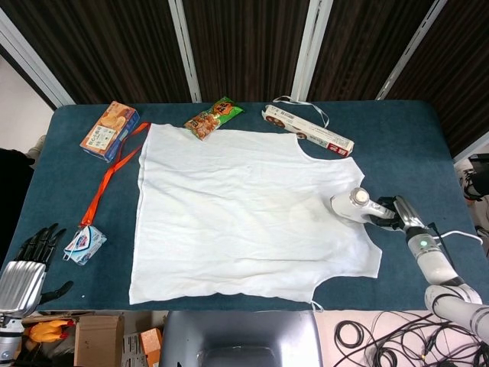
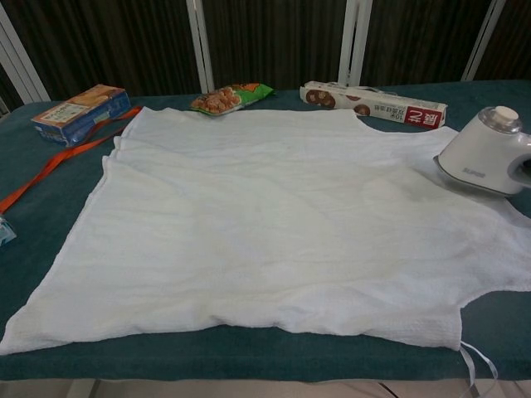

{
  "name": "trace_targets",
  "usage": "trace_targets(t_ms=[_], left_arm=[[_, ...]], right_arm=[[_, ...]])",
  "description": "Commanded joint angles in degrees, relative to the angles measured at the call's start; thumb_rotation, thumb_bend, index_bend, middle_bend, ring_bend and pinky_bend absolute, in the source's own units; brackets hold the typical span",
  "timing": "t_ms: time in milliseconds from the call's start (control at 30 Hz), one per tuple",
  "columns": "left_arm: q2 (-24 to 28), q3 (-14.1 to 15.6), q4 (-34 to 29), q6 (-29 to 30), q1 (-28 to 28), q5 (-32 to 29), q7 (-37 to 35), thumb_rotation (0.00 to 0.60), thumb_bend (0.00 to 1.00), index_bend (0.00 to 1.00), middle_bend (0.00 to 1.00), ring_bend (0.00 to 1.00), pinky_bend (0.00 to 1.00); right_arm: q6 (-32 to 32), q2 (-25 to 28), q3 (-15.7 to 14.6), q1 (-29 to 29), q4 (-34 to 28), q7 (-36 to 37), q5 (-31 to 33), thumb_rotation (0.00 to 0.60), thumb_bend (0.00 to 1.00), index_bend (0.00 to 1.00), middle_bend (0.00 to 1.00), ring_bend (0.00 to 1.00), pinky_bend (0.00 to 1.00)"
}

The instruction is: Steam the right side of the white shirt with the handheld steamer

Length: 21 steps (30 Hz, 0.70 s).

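Observation:
A white sleeveless shirt [image 1: 244, 210] [image 2: 282, 224] lies spread flat on the teal table. The white handheld steamer [image 1: 354, 205] [image 2: 485, 155] sits with its head on the shirt's right edge, below the armhole. My right hand [image 1: 391, 213] grips the steamer's handle from the right; in the chest view only the steamer shows, and the hand is cut off by the frame edge. My left hand [image 1: 34, 256] hovers over the table's near left corner with its fingers apart, holding nothing.
Along the far edge lie a biscuit box [image 1: 110, 130], a snack bag [image 1: 213, 118] and a long red-and-white box [image 1: 309, 131]. An orange lanyard [image 1: 107, 180] with a badge [image 1: 84, 244] runs down the left side. Cables [image 1: 397, 336] lie on the floor at right.

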Motion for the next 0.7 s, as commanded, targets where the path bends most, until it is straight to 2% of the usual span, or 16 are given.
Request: trace_targets(t_ms=[33, 167, 300, 533, 700], left_arm=[[-0.02, 0.05, -0.05, -0.21, -0.08, 0.01, 0.11, 0.600, 0.00, 0.00, 0.03, 0.05, 0.15], [-0.13, 0.01, -0.03, -0.38, -0.18, -0.05, 0.31, 0.600, 0.00, 0.00, 0.03, 0.05, 0.15], [-0.19, -0.13, 0.03, -0.56, -0.29, -0.29, 0.43, 0.600, 0.00, 0.00, 0.03, 0.05, 0.15], [-0.13, -0.34, 0.04, -0.79, -0.42, -0.71, 0.34, 0.600, 0.00, 0.00, 0.03, 0.05, 0.15], [0.00, -0.35, 0.13, -0.43, -0.25, -0.67, -0.10, 0.600, 0.00, 0.00, 0.03, 0.05, 0.15]], right_arm=[[1.49, 1.87, 1.37, -0.01, -2.67, 0.48, -1.71, 0.600, 0.63, 1.00, 1.00, 1.00, 1.00], [1.59, 3.87, 2.28, 1.74, -5.86, -3.27, -1.47, 0.600, 0.64, 1.00, 1.00, 1.00, 1.00], [-0.20, 4.01, 2.56, 4.97, -7.53, -10.10, 2.31, 0.600, 0.64, 1.00, 1.00, 1.00, 1.00], [-0.05, -1.38, -0.05, 11.60, -5.61, -26.57, 12.52, 0.600, 0.64, 1.00, 1.00, 1.00, 1.00], [1.74, -4.15, -1.17, 13.84, -4.71, -33.47, 19.80, 0.600, 0.64, 1.00, 1.00, 1.00, 1.00]])
